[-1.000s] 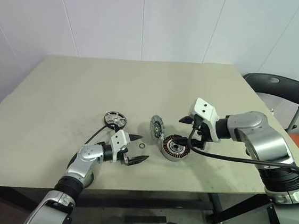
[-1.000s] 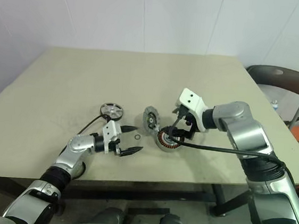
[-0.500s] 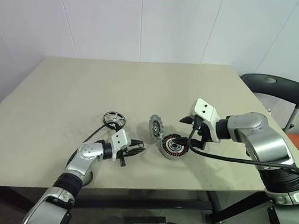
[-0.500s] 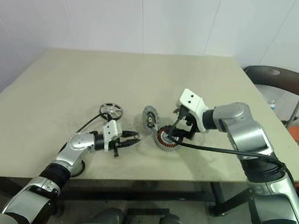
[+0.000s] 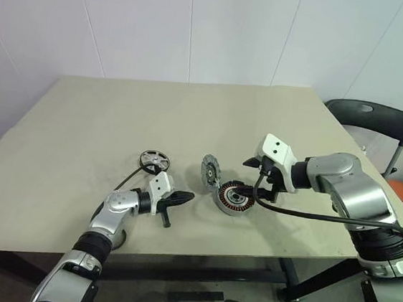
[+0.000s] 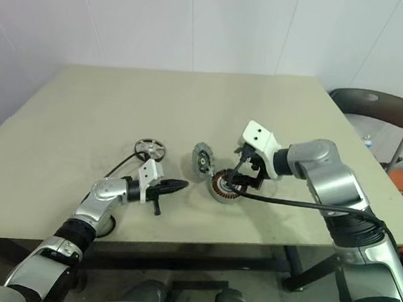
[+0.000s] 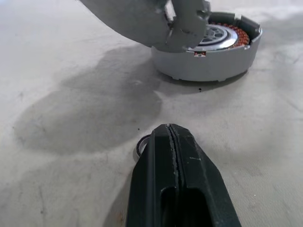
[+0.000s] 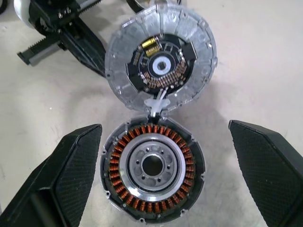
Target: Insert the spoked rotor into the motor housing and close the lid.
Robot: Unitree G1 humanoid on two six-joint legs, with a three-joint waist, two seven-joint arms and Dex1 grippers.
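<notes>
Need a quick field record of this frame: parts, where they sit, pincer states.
rotor: spoked rotor flat on the table, untouched, behind the left arm
housing: motor housing open, copper windings showing, no rotor inside
lid: lid swung open, standing at the housing's edge
ring: small dark ring on the table at the left fingertips
left pincer: left pincer shut, whether it grips the ring is unclear
right pincer: right pincer open, fingers either side of the housing

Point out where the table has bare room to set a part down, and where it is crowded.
Free: the far half of the table behind the spoked rotor, and the stretch left of it. Crowded: the near middle, where the left hand, the raised lid, the motor housing and the right hand sit close.
</notes>
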